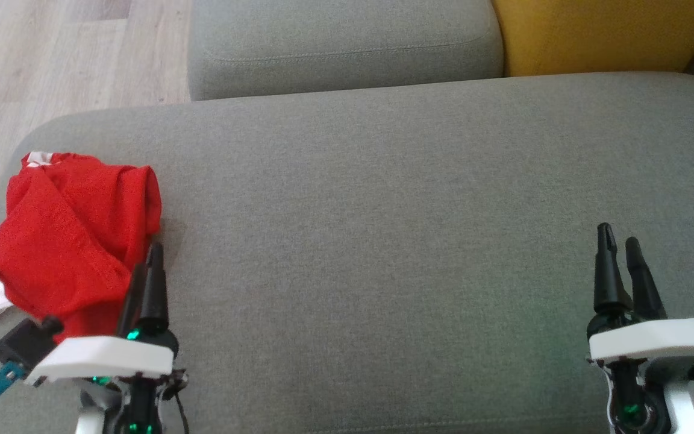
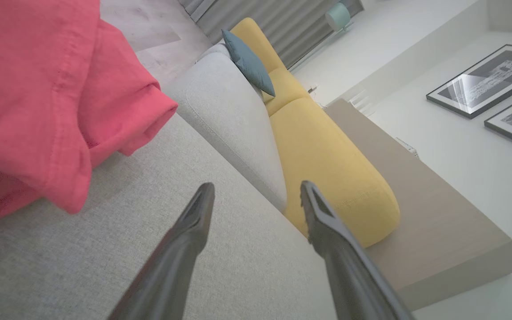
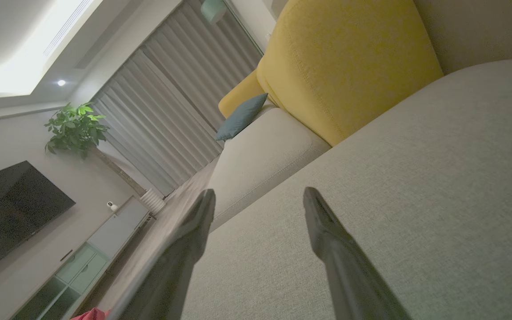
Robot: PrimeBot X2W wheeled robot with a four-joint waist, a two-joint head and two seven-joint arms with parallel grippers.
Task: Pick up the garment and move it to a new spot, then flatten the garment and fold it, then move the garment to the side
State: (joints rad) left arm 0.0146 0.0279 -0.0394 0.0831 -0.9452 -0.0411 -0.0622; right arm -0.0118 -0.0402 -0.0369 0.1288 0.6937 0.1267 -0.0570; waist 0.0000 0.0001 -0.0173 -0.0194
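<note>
A crumpled red garment [image 1: 73, 226] with white trim lies bunched at the left end of the grey sofa seat [image 1: 383, 199]. My left gripper [image 1: 149, 265] hovers just right of its near edge, open and empty. In the left wrist view the garment [image 2: 47, 98] fills the upper left, apart from the spread fingers of my left gripper [image 2: 256, 191]. My right gripper [image 1: 619, 241] stands open over the seat's right end, far from the cloth. Its wrist view shows my right gripper [image 3: 258, 198] with nothing between the fingers, and a scrap of the garment [image 3: 89, 314] at the bottom edge.
A second grey cushion [image 1: 341, 42] and a yellow cushion [image 1: 600, 33] lie behind the seat. Wooden floor [image 1: 52, 54] runs past the sofa's left edge. A blue pillow [image 2: 249, 62] rests on the far sofa part. A low wooden ledge [image 2: 434, 213] borders the sofa.
</note>
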